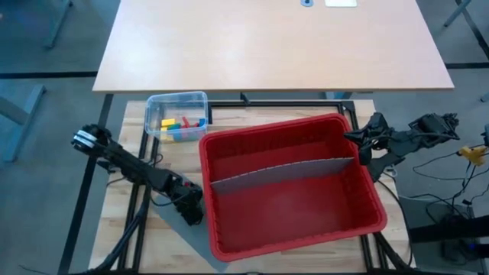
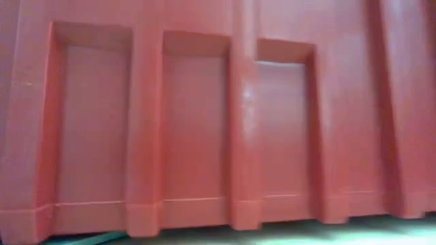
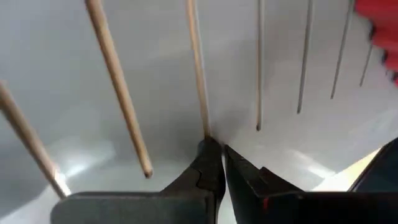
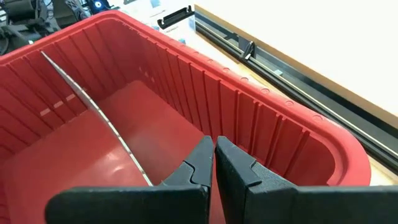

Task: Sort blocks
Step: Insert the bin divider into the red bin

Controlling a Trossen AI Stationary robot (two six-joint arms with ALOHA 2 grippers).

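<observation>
The small red, yellow, green and blue plastic blocks [image 1: 177, 126], heaped in a clear plastic tub [image 1: 155, 105] at ten o'clock of the red ribbed bin [image 1: 367, 195], look light, rigid and slick, best pinched across flat sides, while left claw [image 1: 191, 211] and right claw [image 1: 356, 138] sit closed, empty.

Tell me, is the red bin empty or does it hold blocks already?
Empty of blocks. The red bin holds only a grey divider; the blocks lie in the clear tub beside it.
</observation>
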